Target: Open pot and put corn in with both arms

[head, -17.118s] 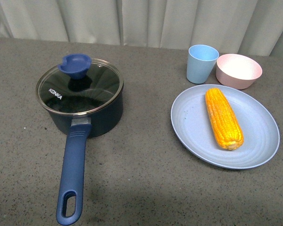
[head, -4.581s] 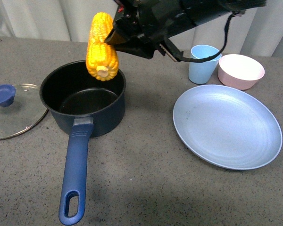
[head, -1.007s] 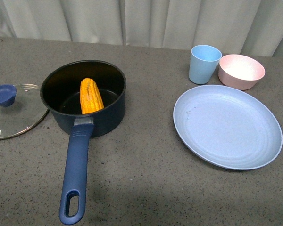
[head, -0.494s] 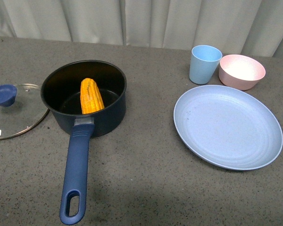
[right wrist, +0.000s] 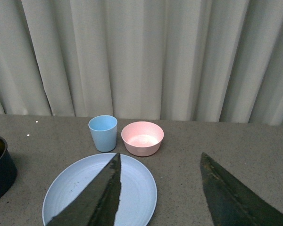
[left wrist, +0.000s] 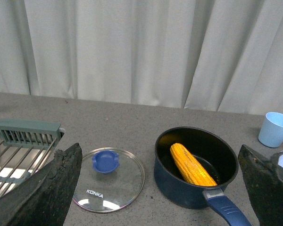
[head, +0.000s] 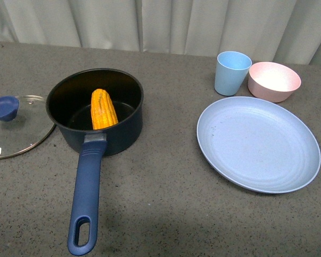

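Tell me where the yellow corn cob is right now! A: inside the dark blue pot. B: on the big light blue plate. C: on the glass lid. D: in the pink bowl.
A: the yellow corn cob lies inside the dark blue pot, while the big light blue plate holds nothing.

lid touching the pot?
Apart. The left wrist view shows bare table between the lid rim and the pot wall.
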{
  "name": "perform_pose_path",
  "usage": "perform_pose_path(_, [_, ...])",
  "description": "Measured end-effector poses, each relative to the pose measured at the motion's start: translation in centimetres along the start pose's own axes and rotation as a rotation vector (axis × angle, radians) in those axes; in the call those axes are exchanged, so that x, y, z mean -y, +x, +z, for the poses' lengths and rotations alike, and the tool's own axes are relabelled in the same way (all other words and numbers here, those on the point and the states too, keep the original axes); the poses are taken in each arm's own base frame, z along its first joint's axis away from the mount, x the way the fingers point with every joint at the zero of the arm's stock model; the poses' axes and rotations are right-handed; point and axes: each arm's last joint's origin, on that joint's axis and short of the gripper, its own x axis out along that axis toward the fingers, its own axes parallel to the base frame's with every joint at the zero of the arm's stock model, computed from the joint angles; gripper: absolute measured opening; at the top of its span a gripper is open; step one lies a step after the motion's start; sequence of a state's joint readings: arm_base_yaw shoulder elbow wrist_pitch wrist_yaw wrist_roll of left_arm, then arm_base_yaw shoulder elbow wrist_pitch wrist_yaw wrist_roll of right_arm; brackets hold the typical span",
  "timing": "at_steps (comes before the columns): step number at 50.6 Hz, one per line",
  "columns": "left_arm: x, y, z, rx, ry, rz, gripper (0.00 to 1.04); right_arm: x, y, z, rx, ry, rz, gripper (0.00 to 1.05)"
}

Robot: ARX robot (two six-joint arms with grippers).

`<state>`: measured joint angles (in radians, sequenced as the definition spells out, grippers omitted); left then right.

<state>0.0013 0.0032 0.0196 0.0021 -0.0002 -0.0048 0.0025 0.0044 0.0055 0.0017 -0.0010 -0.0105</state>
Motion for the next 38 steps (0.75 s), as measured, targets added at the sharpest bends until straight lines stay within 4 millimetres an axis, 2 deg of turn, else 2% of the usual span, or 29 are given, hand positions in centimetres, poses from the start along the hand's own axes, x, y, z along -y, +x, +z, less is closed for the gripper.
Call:
perform_pose_path(14, [0.0,0.0,0.0,0.0,0.0,0.0,0.98,0.0,0.0,0.0,0.0,0.001,0.0,0.97])
perform_pose_path(18, [0.0,0.0,0.0,0.0,0.0,0.0,0.98,0.0,0.0,0.0,0.0,0.001,0.0,0.95])
perform_pose_path(38, [0.0,0.0,0.0,0.0,0.0,0.0,0.98,0.0,0.0,0.0,0.0,0.001,0.0,0.95])
